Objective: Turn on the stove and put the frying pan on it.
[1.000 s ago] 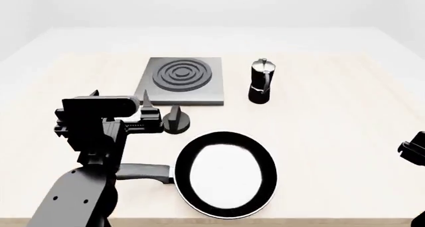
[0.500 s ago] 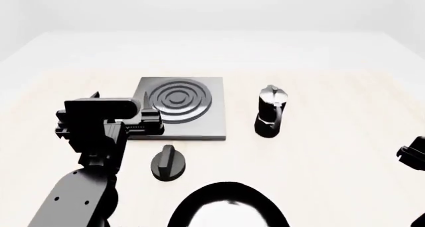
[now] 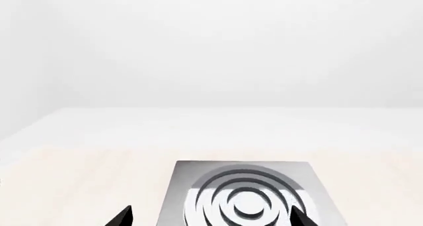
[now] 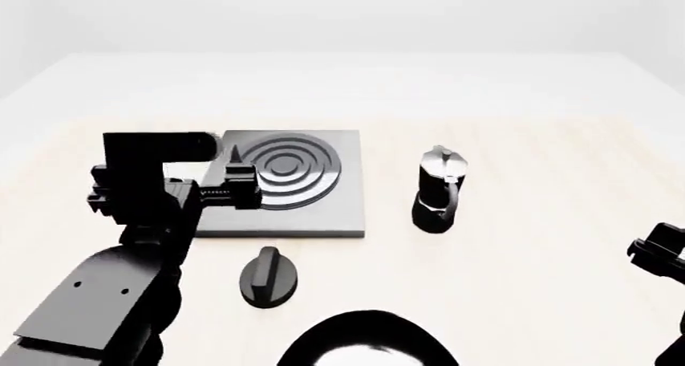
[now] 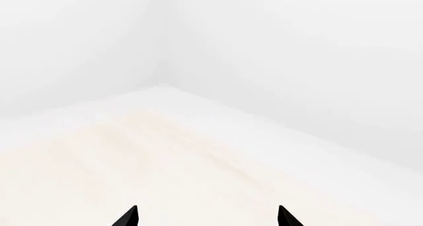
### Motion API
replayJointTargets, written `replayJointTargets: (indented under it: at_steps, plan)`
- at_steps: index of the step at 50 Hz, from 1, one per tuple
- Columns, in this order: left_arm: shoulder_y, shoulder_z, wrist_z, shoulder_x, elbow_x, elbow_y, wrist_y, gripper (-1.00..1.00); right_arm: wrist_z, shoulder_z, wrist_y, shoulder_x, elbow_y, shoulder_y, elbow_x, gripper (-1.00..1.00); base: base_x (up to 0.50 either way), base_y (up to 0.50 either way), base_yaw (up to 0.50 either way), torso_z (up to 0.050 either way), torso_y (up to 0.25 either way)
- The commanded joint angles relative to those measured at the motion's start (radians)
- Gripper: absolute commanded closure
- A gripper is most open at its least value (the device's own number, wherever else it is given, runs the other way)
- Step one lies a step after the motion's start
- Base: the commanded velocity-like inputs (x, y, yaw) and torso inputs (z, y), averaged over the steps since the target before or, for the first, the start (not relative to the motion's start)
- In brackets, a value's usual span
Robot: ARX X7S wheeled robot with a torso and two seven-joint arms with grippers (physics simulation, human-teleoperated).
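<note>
Since half a second ago the left pincer (image 4: 233,159) has risen and now hangs over the near-left part of the stove (image 4: 310,197), its jaws spread wide; in the left wrist view the tips straddle the burner rings. The knob (image 4: 268,277) lies on the worktop (image 4: 535,262) just in front of the stove. The pan (image 4: 370,342) sits nearer still, cut off by the frame edge. A moka pot (image 4: 439,189) stands right of the stove. The right pincer (image 5: 206,217) is also wide, empty.
</note>
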Motion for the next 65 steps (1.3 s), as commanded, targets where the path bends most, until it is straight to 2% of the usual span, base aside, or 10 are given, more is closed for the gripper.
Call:
replayJointTargets:
  at_steps: [1, 3, 4, 6, 8, 9, 10, 43, 53, 65]
  plan:
    - [-0.359, -0.125, -0.432, -0.187, -0.540, -0.270, -0.438, -1.00, -0.019, -0.012, 0.058, 0.008, 0.009, 0.014, 0.023, -1.00, 0.00, 0.00, 0.00, 0.000, 0.000]
    - [-0.418, -0.073, -0.732, -0.249, -0.840, -0.419, -0.435, -1.00, -0.020, -0.016, 0.063, 0.007, 0.013, 0.019, 0.026, -1.00, 0.00, 0.00, 0.00, 0.000, 0.000]
    - [-0.479, 0.041, -0.882, -0.328, -0.990, -0.569, -0.419, -1.00, -0.025, -0.018, 0.071, 0.006, 0.016, 0.025, 0.033, -1.00, 0.00, 0.00, 0.00, 0.000, 0.000]
    - [-0.490, 0.070, -1.139, -0.351, -1.290, -0.621, -0.409, -1.00, -0.023, -0.017, 0.074, 0.006, 0.016, 0.027, 0.033, -1.00, 0.00, 0.00, 0.00, 0.000, 0.000]
    - [-0.486, 0.074, -1.116, -0.362, -1.590, -0.633, -0.400, -1.00, -0.023, -0.015, 0.075, 0.006, 0.015, 0.027, 0.035, -1.00, 0.00, 0.00, 0.00, 0.000, 0.000]
    - [-0.479, 0.083, -1.127, -0.369, -1.629, -0.667, -0.388, -1.00, -0.022, -0.014, 0.075, 0.006, 0.018, 0.027, 0.035, -1.00, 0.00, 0.00, 0.00, 0.000, 0.000]
    - [-0.414, 0.097, -1.084, -0.399, -1.600, -0.699, -0.412, -1.00, -0.025, -0.033, 0.073, 0.000, 0.039, 0.026, 0.034, -1.00, 0.00, 0.00, 0.00, 0.000, 0.000]
    - [-0.390, 0.175, -0.992, -0.459, -1.557, -0.697, -0.325, -1.00, -0.015, -0.039, 0.059, -0.002, 0.059, 0.021, 0.041, -1.00, 0.00, 0.00, 0.00, 0.000, 0.000]
    - [-0.373, 0.195, -0.834, -0.486, -1.445, -0.731, -0.314, -1.00, -0.015, -0.039, 0.041, -0.006, 0.077, 0.012, 0.043, -1.00, 0.00, 0.00, 0.00, 0.000, 0.000]
    - [-0.401, 0.275, -0.469, -0.564, -1.246, -0.825, -0.282, -1.00, -0.012, -0.036, 0.056, -0.001, 0.062, 0.015, 0.050, -1.00, 0.00, 0.00, 0.00, 0.000, 0.000]
